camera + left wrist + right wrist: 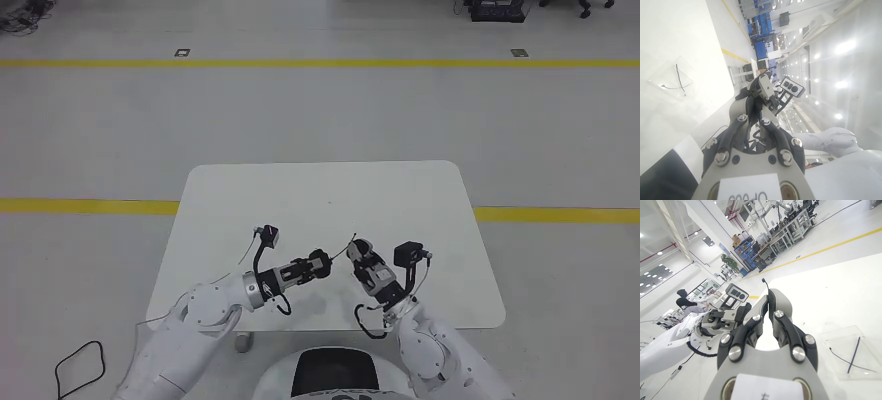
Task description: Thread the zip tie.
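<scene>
The right claw (pixel 768 300) was up off the table (pixel 320 190), its two pads pressed together and pinching the black zip tie (pixel 765 284). The strap ran straight out past the fingertips, and the little square head sat free at the far end, just beyond the tips, nothing through it. So the head was presented and waiting.

Close beside it was the left claw (pixel 320 264), facing the right one tip to tip, with a clear gap between them. Its fingers looked drawn together as well, but whether they had the tail of the tie between them could not be made out; the dark pads hid that spot.

Down on the table, well clear of both claws, lay a clear tray (pixel 831 336) with two spare ties (pixel 853 359) crossed over each other inside it, untouched.

As for progress, I judged this early to middle. One tie was off the table and held firmly, and both claws were gathered in the air for the join. That was the part done. No loop showed and no tail poked through the head, so the threading itself was not yet made: the tail end had to be found, lined up with that small slot beyond the right fingertips, pushed through and drawn along. A fiddly bit, by the look of it, with a thin floppy strap and a tiny opening.
</scene>
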